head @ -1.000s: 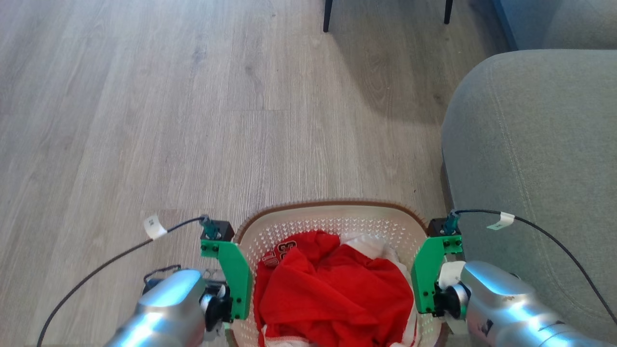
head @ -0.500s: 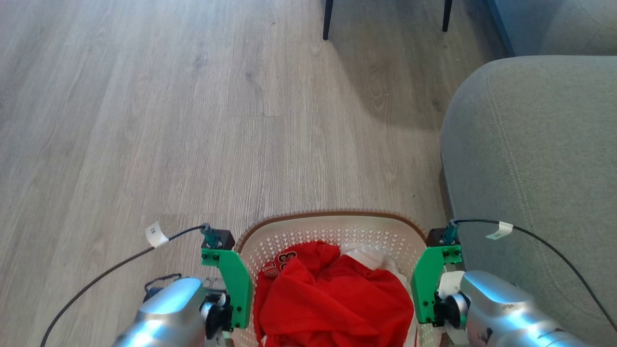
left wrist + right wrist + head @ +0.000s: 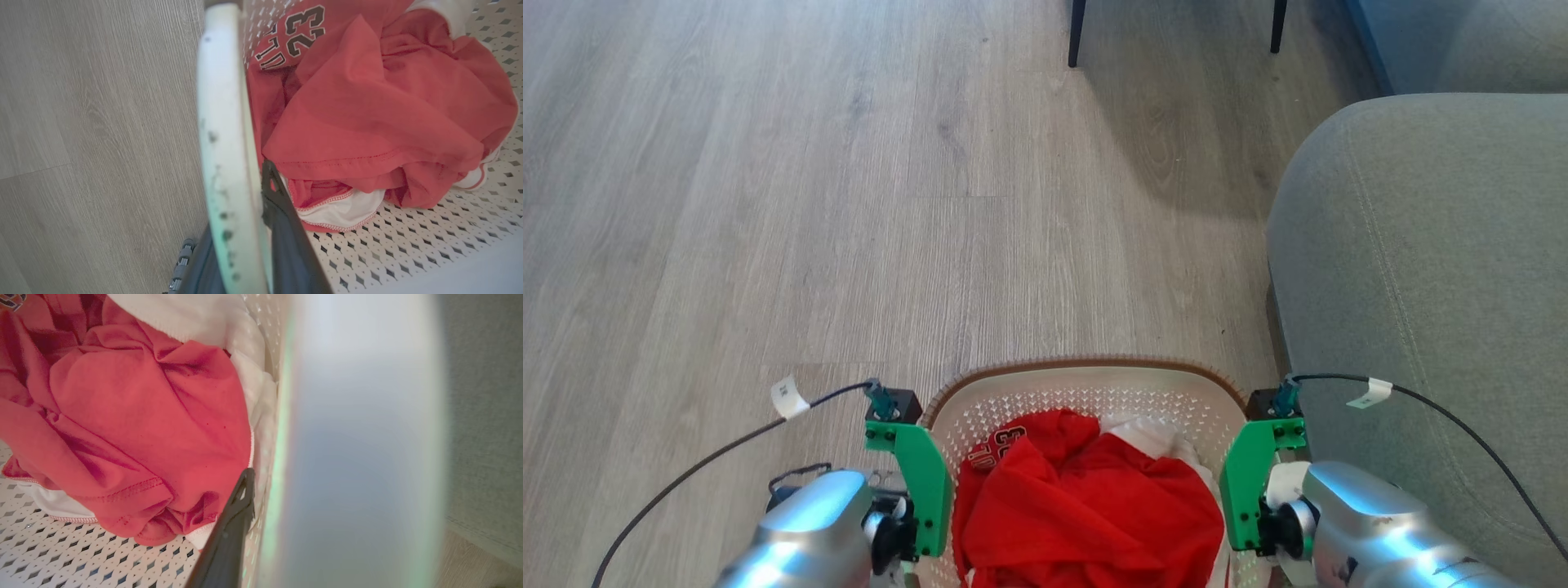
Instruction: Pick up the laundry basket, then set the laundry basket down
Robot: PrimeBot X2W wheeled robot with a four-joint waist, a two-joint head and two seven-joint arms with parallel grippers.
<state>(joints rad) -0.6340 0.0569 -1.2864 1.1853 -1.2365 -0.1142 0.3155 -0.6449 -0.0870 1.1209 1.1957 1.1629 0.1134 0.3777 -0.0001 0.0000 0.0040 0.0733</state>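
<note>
Head view: open floor (image 3: 768, 204) is seen ahead of both claws. A sofa (image 3: 1421, 286) stands close outside the right claw (image 3: 261, 514). The basket (image 3: 1086, 367) is held between the claws, its far rim ahead of them. Whether its base is off the floor cannot be told. A red shirt (image 3: 1094, 506) is heaped inside.

Left claw (image 3: 245, 228): narrow, clamped on the basket's rim, one finger inside the wall, one outside. Right claw: one finger is seen inside the opposite wall. The outer one is hidden by the blurred rim, so a like clamp is judged.

Step judged: basket in hand, set-down to come. Both claws should be moved together and level, so the rim is not twisted. Room should be left on the sofa side. The clamps should be opened only once the base is borne by the floor.

Writing: "23" is read on the shirt, with part-letters "ULL" beside it. White tags (image 3: 784, 396) are noted on the cables beside each claw, too small to read.
</note>
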